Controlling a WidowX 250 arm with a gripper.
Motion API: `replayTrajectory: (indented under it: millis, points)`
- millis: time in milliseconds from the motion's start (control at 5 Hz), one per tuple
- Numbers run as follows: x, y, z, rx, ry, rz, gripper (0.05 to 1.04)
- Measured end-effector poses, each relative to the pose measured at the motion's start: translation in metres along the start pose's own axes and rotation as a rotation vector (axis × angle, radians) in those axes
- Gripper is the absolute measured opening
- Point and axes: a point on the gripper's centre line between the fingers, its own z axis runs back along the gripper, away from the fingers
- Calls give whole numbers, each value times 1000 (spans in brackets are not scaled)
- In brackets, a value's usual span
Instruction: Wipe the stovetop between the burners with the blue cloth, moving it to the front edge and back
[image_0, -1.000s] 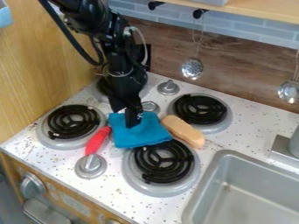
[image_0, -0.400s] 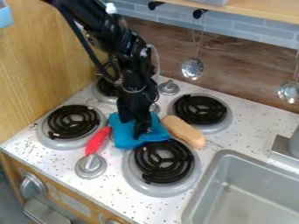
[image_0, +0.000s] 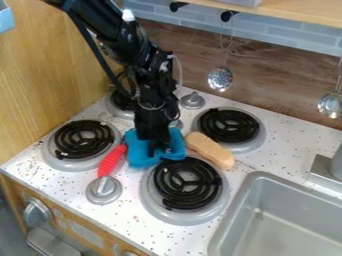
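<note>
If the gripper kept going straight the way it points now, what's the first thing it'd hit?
The blue cloth, right at the gripper's lower end. Below that, probably the speckled stovetop, though the cloth hides what's directly underneath.

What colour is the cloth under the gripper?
The cloth is bright blue, best seen in the camera view.

No text, label, brand, number or sign can be read. Toward seven o'clock, a pale patch (image_0: 85, 231) sits on the wooden front panel (image_0: 18, 193) below the edge of the worktop (image_0: 130, 215); it is too small and faint to tell whether it bears any print.
</note>
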Motion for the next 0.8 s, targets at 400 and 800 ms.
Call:
replayTrajectory:
  millis: [400,800]
  points:
    - [-34,-6,4,0,8,-13,499]
    - [-76,-30,10,-20,11,-69,193]
